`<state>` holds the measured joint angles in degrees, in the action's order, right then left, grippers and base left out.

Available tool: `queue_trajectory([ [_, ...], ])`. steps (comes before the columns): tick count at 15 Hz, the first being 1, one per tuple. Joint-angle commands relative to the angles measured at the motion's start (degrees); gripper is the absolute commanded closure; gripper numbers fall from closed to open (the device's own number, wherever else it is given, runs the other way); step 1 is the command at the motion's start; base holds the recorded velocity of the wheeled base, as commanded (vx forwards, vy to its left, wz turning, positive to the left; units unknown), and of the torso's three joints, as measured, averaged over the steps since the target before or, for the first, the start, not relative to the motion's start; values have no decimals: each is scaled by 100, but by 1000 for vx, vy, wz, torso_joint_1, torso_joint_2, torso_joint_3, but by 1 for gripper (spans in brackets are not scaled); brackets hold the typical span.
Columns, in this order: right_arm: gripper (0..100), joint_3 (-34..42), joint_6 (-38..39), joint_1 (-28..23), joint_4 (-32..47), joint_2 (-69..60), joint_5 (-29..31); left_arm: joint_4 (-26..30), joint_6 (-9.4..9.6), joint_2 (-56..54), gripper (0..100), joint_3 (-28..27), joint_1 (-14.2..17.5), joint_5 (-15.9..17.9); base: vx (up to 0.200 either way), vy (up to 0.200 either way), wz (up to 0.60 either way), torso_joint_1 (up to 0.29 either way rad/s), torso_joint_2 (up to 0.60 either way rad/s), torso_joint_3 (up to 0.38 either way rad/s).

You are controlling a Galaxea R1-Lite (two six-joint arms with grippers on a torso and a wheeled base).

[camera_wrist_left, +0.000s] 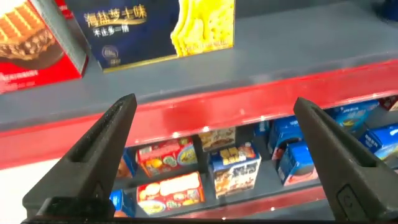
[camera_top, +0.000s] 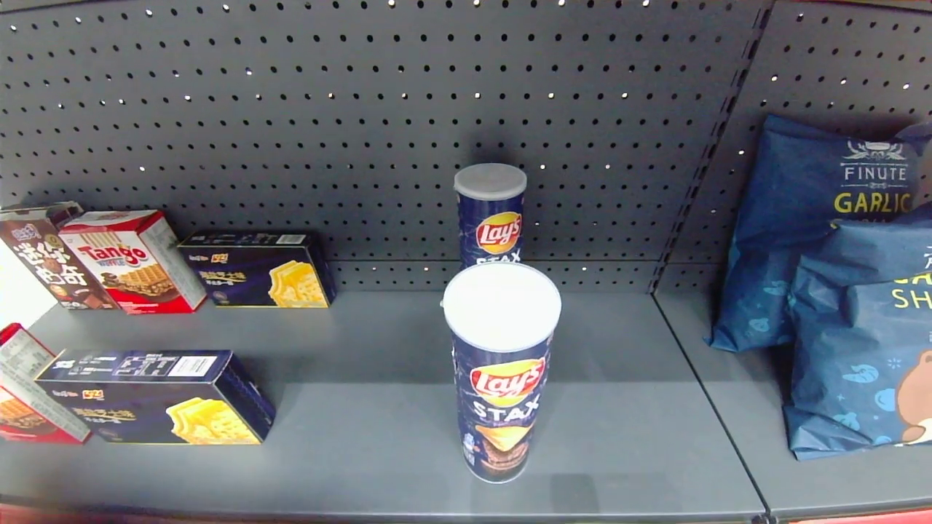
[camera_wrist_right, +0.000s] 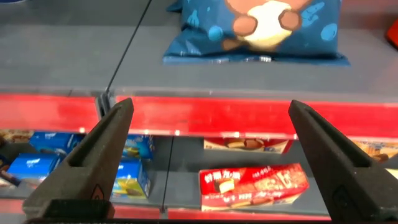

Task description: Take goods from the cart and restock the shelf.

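Observation:
Two tall dark-blue chip cans stand upright on the grey shelf [camera_top: 364, 444]. The near can [camera_top: 501, 371] has a white lid and is at the middle front; the far can [camera_top: 490, 215] stands right behind it by the pegboard. My left gripper [camera_wrist_left: 214, 162] is open and empty, hanging in front of and just below the shelf's red front edge [camera_wrist_left: 249, 102], near a dark-blue cracker box [camera_wrist_left: 155, 25]. My right gripper [camera_wrist_right: 211, 165] is open and empty too, in front of the red edge below a blue snack bag [camera_wrist_right: 255, 28].
Cracker and wafer boxes [camera_top: 156, 397] [camera_top: 131, 258] [camera_top: 258, 269] lie on the shelf's left side. Blue snack bags [camera_top: 815, 225] [camera_top: 866, 349] fill the right bay past a divider. A lower shelf holds more boxes [camera_wrist_left: 233, 168] [camera_wrist_right: 252, 183]. Open shelf floor lies either side of the cans.

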<state>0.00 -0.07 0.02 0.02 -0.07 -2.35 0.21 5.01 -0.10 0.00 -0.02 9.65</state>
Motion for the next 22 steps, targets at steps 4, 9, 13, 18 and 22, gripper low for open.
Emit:
queue_trajectory([
  [4, 0, 0, -1, 6, -2, 7, -2, -12, 26, 10, 0, -9, 2, 1, 0, 0, 0, 0, 0, 0],
  [9, 0, 0, -1, 6, -2, 7, -2, -3, -18, 10, 0, 0, 2, -16, 0, 80, 0, 8, 2, 0],
  [13, 0, 0, -1, 6, -2, 7, -2, -3, -18, 10, 0, 0, 2, -16, 0, 0, 0, 0, 0, 0],
  [18, 0, 0, -1, 6, -2, 7, -2, -3, -18, 10, 0, 0, 2, -16, 0, 80, 0, 1, -1, 1],
  [22, 0, 0, -1, 6, -2, 7, -2, -3, -18, 10, 0, -9, 2, -16, 0, 0, 0, 0, 0, 0],
])
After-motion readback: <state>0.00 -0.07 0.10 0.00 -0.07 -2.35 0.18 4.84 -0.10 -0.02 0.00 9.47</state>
